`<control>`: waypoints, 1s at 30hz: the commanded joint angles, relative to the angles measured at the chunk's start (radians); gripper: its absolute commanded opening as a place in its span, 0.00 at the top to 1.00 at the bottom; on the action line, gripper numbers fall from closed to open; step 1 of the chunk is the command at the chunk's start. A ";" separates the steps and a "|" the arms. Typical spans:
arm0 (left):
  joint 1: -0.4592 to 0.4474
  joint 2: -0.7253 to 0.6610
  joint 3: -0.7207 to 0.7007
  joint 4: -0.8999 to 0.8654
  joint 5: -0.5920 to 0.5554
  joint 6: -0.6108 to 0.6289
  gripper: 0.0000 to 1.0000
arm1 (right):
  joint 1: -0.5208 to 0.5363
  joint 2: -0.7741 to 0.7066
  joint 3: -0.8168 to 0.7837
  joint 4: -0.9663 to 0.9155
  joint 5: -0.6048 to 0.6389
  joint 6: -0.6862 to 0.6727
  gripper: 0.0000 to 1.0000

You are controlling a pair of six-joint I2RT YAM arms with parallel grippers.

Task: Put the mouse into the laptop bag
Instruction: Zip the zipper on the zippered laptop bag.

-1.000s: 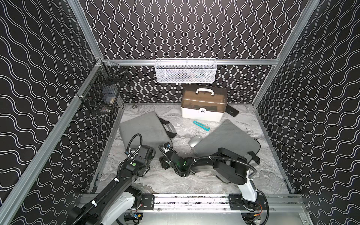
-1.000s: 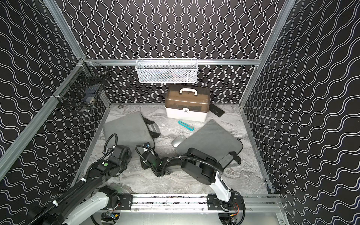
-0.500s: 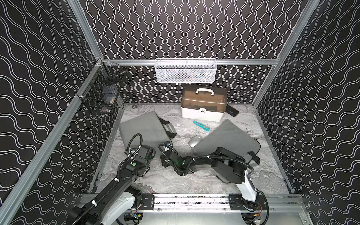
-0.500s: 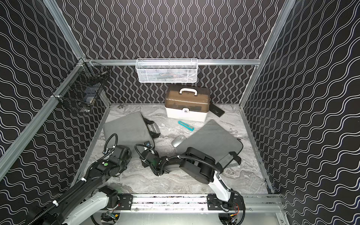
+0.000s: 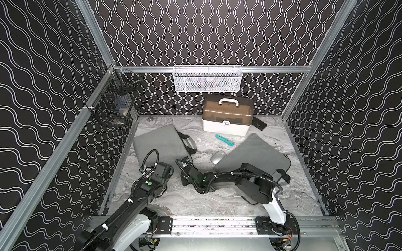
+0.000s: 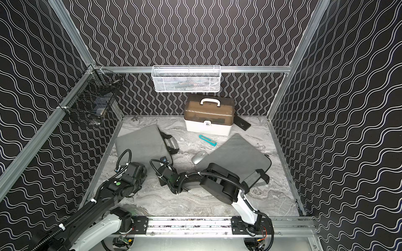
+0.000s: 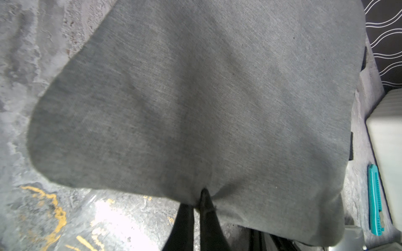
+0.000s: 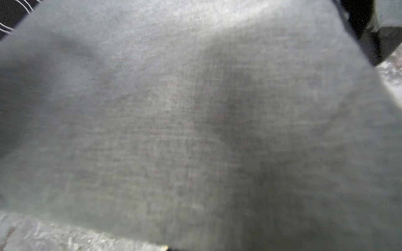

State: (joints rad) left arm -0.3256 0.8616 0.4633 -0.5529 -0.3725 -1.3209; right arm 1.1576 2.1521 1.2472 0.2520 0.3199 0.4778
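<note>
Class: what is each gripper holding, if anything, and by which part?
The left gripper pinches the gray laptop bag by its near fabric edge. The right gripper is shut at that bag's handle-side corner; whether it grips fabric is hidden.

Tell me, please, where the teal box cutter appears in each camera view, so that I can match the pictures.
Top view: teal box cutter lies just in front of the white storage box.
Top view: the same spot, cutter in front of the box.
Left wrist: at the frame's edge, alongside the box's white base.
Right wrist: not in it; laptop bag fabric fills the picture.
Shared landmark: the white storage box.
</note>
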 commanded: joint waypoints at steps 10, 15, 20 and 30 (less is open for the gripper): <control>0.027 -0.078 -0.014 -0.150 -0.151 0.012 0.96 | -0.044 -0.066 -0.173 -0.053 -0.009 0.060 1.00; 0.097 -0.094 -0.025 -0.143 -0.125 0.084 0.97 | -0.041 -0.115 -0.213 -0.050 -0.018 0.061 1.00; 0.272 -0.029 -0.010 -0.074 -0.027 0.225 0.97 | 0.009 -0.150 -0.233 -0.066 0.006 0.082 1.00; 0.590 0.192 0.058 0.036 0.182 0.387 1.00 | 0.079 -0.012 -0.082 -0.067 -0.068 0.090 1.00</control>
State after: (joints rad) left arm 0.2211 1.0302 0.5091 -0.5434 -0.1825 -0.9955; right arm 1.2343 2.0998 1.1282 0.3374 0.2687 0.5583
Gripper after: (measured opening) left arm 0.072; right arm 0.060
